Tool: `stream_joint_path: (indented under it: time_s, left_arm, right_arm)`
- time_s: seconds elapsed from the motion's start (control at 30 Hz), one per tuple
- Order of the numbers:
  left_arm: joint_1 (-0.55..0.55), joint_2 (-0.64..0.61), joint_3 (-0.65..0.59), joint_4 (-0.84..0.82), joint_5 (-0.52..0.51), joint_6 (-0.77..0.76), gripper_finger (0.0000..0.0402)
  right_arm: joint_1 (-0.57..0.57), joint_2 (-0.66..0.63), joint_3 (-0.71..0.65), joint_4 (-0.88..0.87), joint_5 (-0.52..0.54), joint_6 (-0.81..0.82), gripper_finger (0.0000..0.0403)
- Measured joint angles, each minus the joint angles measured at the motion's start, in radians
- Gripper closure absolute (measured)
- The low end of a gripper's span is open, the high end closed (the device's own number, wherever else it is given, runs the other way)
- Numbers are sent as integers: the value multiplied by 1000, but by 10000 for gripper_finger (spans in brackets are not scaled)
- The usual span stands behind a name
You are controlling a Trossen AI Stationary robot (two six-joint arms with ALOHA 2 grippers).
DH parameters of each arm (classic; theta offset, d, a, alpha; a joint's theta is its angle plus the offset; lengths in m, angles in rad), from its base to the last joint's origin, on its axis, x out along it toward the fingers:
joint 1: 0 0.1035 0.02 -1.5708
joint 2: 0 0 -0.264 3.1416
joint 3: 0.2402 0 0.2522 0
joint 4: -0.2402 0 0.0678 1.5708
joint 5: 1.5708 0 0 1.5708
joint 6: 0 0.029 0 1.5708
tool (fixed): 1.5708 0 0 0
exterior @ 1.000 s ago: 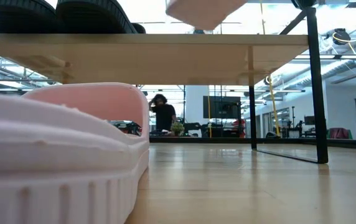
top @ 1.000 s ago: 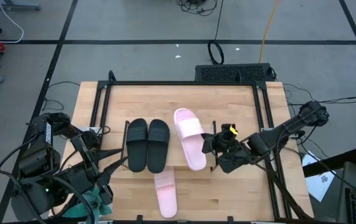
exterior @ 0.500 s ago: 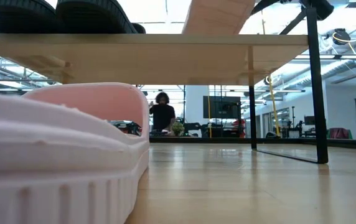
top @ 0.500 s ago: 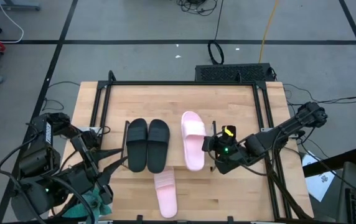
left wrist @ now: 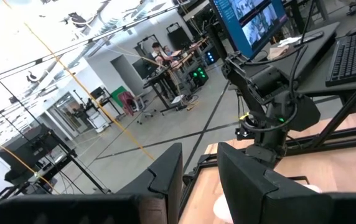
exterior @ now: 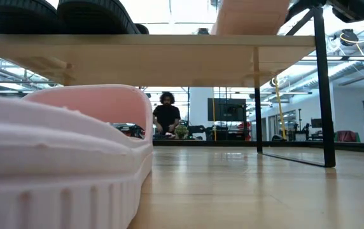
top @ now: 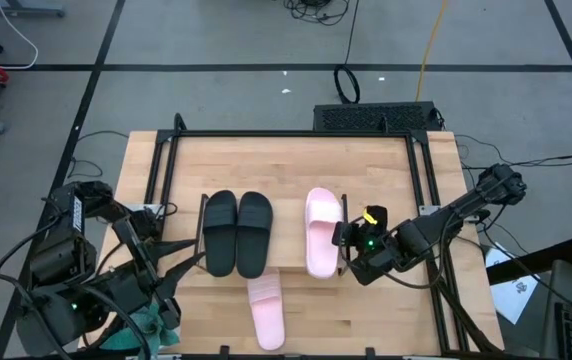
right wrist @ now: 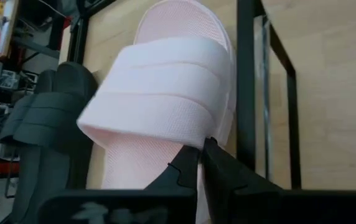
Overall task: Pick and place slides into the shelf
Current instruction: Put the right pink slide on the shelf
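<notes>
Two black slides (top: 236,233) lie side by side on the shelf's board top (top: 281,225); they also show in the low view (exterior: 42,14). My right gripper (top: 345,243) is shut on a pink slide (top: 322,230) at the shelf's right end, parallel to the black pair. The other pink slide (top: 266,308) lies sole down on the table in front of the shelf, close to the low camera (exterior: 61,159). My left gripper (top: 171,278) is open and empty at the table's near left. My right gripper pinches the pink slide's right side edge (right wrist: 210,134) between its two fingers (right wrist: 190,167), just behind the strap (right wrist: 159,93). The fingers come from the table's right side. The slide is level, sole down, at the height of the board (exterior: 150,57); whether it rests there I cannot tell.
The shelf's thin black frame (right wrist: 246,81) runs right beside the held slide. The table's black rails (top: 296,134) border the work area. A person (exterior: 167,117) stands far off in the room behind.
My right gripper has carried the pink slide toward the table's right edge along the shelf top. The slide has turned from slanting to parallel with the black pair and has come down close to the board.
</notes>
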Motion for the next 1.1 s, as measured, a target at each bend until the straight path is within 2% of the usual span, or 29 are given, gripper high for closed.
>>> stream_joint_path:
  time_s: [0.53, 1.1]
  left_arm:
    - [1, 0, 0, 0, 1, -10, 293]
    - [0, 0, 0, 0, 2, -32, 293]
  right_arm:
    - [0, 0, 0, -64, -28, 0, 403]
    - [-4, 0, 0, -58, 0, 0, 403]
